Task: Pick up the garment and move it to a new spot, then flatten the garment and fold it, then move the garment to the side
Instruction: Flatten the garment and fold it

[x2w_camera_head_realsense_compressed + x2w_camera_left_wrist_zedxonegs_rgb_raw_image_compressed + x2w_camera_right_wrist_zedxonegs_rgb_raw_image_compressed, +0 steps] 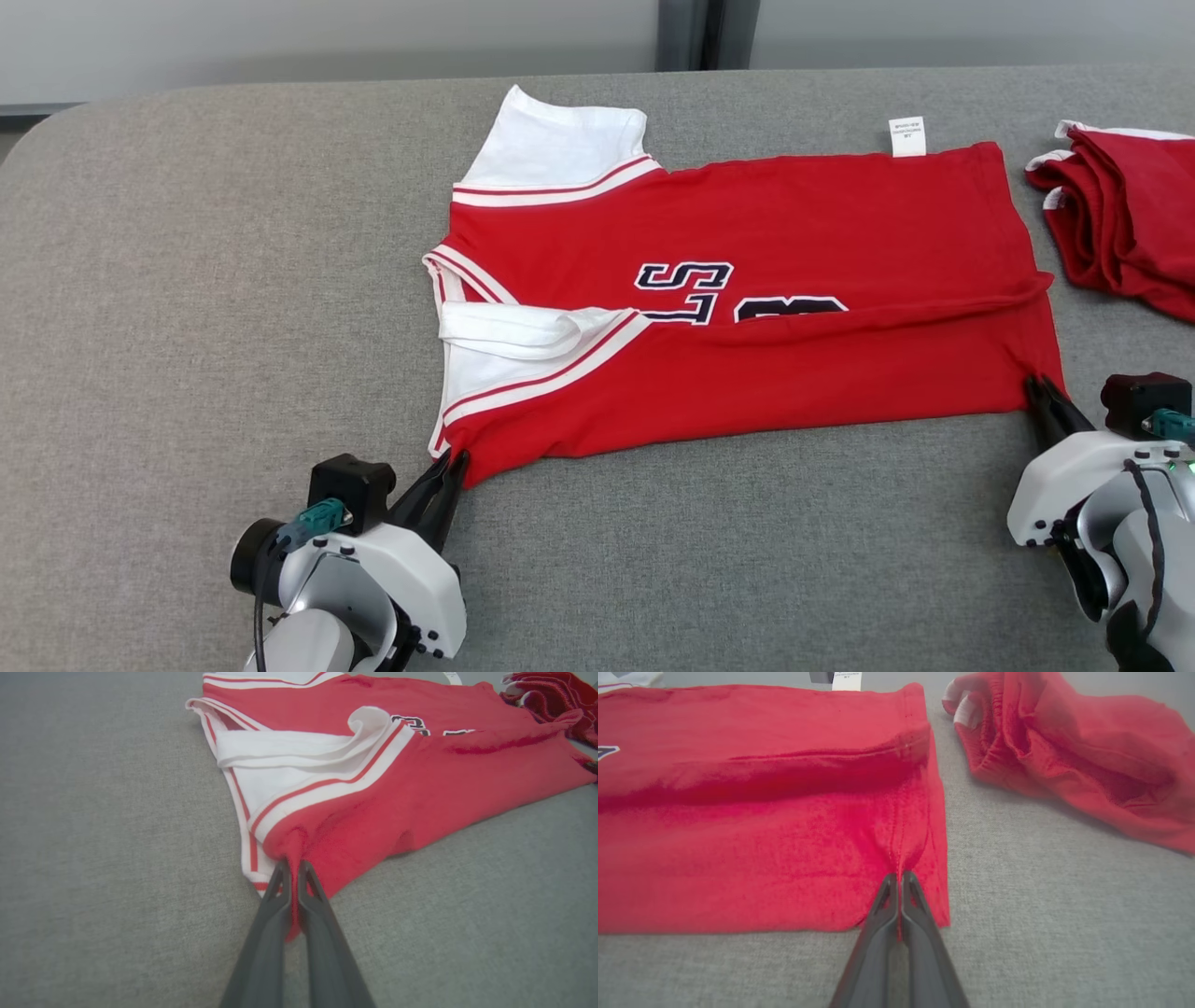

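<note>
Low at both near corners, pale robot wrists (401,579) angled inward over the grey padded table (187,280). At lower left, left gripper (455,460), dark fingers (268,924) pressed together, pinching the near left corner of the red garment (747,373) beside its striped white trim. At lower right, right gripper (1034,383) likewise clamped on the near hem corner. Garment spread sideways across the table's middle, near edge folded over, white sleeves (551,140) to the left, white label (906,136) at the far edge. Near the hem but apart from it, a crumpled red pile (1130,215).
</note>
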Robot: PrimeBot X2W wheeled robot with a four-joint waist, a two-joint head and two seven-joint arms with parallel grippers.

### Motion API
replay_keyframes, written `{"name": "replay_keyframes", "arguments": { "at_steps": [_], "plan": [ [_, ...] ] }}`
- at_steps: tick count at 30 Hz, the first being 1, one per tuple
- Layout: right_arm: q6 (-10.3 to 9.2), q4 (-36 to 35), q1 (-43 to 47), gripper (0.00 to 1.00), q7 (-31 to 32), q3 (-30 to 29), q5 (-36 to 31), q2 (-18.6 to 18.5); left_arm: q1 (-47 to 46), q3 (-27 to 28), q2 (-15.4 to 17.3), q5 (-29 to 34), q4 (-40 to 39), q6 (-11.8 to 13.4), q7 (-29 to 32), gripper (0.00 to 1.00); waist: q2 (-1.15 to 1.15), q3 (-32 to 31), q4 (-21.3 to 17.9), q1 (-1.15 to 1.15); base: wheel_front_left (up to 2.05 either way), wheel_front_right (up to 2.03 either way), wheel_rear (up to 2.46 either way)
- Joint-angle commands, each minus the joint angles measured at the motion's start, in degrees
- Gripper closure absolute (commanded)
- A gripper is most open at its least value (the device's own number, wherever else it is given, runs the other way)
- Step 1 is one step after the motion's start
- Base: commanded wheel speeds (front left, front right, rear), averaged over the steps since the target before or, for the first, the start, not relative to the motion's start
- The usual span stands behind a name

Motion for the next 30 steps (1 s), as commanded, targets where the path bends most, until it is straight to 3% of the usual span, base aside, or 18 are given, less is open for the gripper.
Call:
{"name": "replay_keyframes", "arguments": {
  "at_steps": [1, 9, 18, 30],
  "plan": [
    [-0.01, 0.60, -0.46, 1.00, -0.14, 0.71, 0.73, -0.65, 0.43, 0.09, 0.57, -0.07, -0.05, -0.09, -0.30, 1.00, 0.00, -0.13, 0.00, 0.00, 0.00, 0.00, 0.00],
    [-0.02, -3.25, 3.42, 1.00, -0.56, 2.21, 3.63, -3.52, 1.52, 0.53, 2.12, -0.01, -1.63, 0.42, -1.57, 1.00, 0.00, -1.02, -0.25, 0.00, 0.00, 0.00, 0.00],
    [-0.08, -13.22, 14.60, 1.00, -0.56, -0.85, 4.38, -6.39, 6.28, 1.50, 5.00, -0.38, -6.47, 2.18, -1.14, 1.00, 0.00, -2.28, -0.67, 0.00, 0.00, 0.00, 0.00],
    [-0.07, -25.55, 26.54, 1.00, 1.32, -3.97, 3.20, -7.34, 14.88, -0.02, 6.38, -2.94, -14.04, 3.59, 4.72, 1.00, 0.00, -2.84, -1.36, 0.00, 0.00, 0.00, 0.00]
  ]
}}
